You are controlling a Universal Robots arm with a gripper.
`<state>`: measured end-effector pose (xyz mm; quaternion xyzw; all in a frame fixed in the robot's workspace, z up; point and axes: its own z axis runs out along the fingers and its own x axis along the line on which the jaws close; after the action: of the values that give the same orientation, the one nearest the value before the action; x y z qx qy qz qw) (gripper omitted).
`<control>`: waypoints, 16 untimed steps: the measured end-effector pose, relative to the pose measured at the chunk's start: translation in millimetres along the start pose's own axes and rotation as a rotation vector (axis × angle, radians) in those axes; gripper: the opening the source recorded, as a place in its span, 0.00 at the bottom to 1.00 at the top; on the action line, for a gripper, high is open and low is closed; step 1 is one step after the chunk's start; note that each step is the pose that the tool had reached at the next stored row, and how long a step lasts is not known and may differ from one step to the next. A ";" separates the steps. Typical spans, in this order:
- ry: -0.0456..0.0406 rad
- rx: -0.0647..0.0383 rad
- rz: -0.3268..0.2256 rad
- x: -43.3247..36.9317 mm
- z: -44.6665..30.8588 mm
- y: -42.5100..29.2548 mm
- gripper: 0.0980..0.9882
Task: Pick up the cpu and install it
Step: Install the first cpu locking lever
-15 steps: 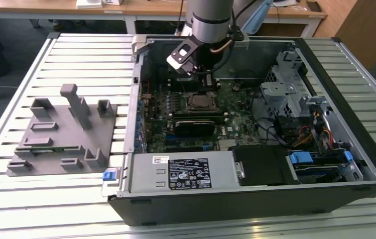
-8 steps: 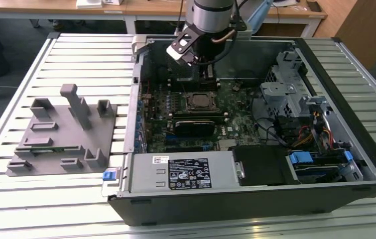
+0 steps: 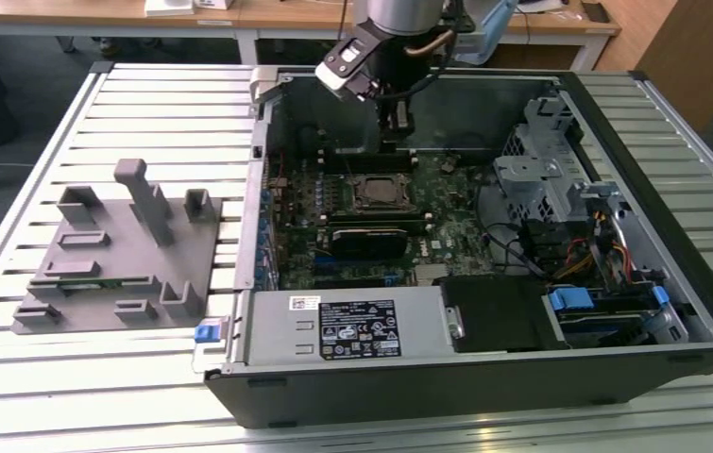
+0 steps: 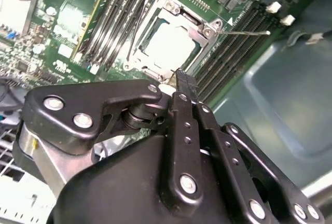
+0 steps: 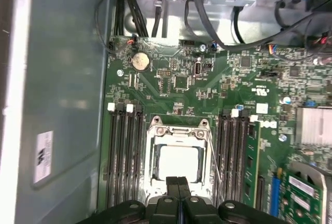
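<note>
Gripper (image 3: 393,142): hangs from the arm inside the open computer case (image 3: 658,311), raised above the board.
Jaws: closed on nothing (the two black fingers (image 5: 173,189) meet along a thin seam in the first wrist view).
Cpu (image 5: 179,161): a pale silver-white square lying flat inside the socket (image 5: 155,130). It is apart from the gripper and shows just past the fingertips in both wrist views.
Socket: a metal frame on the green motherboard (image 5: 171,79), with a thin wire lever (image 5: 212,162) along one side.
Memory slots (image 5: 124,151): long black rows flanking the socket on both sides.
Case contents: a silver box with a label (image 3: 344,326) sits at the near edge in the exterior view, with cables and a metal drive cage (image 3: 545,170) toward the exterior view's right.
Grey fixture (image 3: 117,255): stands on the slatted desk (image 3: 28,142) at the exterior view's left of the case, well apart from the gripper.
</note>
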<state>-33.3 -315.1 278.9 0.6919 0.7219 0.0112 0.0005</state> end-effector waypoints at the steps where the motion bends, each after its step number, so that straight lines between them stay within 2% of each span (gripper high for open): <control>1: 0.0000 0.000 0.000 0.0 -4.1 0.1 0.01; 3: -0.0002 0.000 0.000 0.1 -10.0 0.2 0.01; 6: -0.0024 -0.001 -0.006 0.2 -10.9 -0.6 0.01; 16: -0.0042 0.002 -0.184 0.2 -10.6 -0.8 0.01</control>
<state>-34.3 -315.1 289.5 0.6227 0.7824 0.0090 0.0025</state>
